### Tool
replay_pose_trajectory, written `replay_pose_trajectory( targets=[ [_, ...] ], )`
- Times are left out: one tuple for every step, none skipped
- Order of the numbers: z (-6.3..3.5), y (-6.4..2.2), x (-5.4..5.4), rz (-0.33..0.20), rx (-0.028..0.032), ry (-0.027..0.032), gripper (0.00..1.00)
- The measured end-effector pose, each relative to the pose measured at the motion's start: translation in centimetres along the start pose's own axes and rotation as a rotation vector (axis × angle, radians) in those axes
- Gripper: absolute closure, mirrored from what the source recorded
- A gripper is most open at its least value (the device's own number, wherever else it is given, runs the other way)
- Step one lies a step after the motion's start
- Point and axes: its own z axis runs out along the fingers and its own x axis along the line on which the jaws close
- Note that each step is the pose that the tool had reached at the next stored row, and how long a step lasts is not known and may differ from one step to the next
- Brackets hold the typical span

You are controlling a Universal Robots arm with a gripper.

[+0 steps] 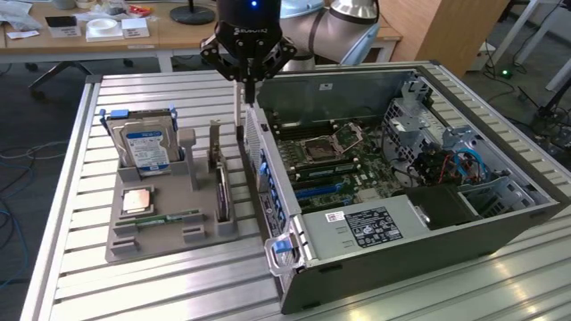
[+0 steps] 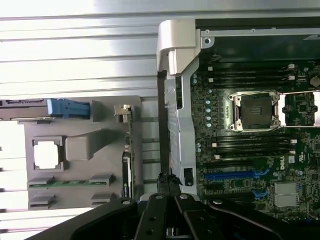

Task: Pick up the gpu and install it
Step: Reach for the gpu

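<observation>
The gpu stands on edge in a slot of the grey holder, its silver bracket pointing up and its black cooler on one face. From the wrist it is seen edge-on as a thin green and black strip, the gpu. My gripper hangs shut and empty above the gap between the holder and the open computer case, a little beyond the card's far end. In the wrist view the gripper closes to a point over that same gap, beside the case wall.
The holder also carries a hard drive, a processor and a memory stick. Inside the case the motherboard shows blue slots. The slatted metal table lies underneath, with desks behind.
</observation>
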Motion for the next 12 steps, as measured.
replay_pose_trajectory(
  targets=[
    [0.0, -0.02, 0.3, 0.0, 0.0, 0.0, 0.89],
    [0.0, -0.04, 0.6, 0.0, 0.0, -0.0001, 0.89],
    [0.0, -0.05, 0.9, 0.0, 0.0, -0.0001, 0.89],
    [0.0, -0.07, 1.1, 0.0, 0.0001, 0.0, 0.89],
    [0.01, -0.09, 1.4, 0.0, 0.0, -0.0001, 0.89],
    [0.01, -0.11, 1.6, 0.0, 0.0001, -0.0001, 0.89],
    [0.01, -0.12, 1.8, 0.0, 0.0001, -0.0001, 0.89],
    [0.01, -0.14, 2.1, 0.0, 0.0001, -0.0001, 0.89],
    [0.01, -0.15, 2.2, 0.0, 0.0002, 0.0, 0.89],
    [0.01, -0.16, 2.4, 0.0, 0.0002, 0.0, 0.89],
    [0.02, -0.18, 2.6, 0.0, 0.0002, -0.0001, 0.89],
    [0.02, -0.19, 2.8, 0.0, 0.0002, 0.0, 0.89]
  ],
)
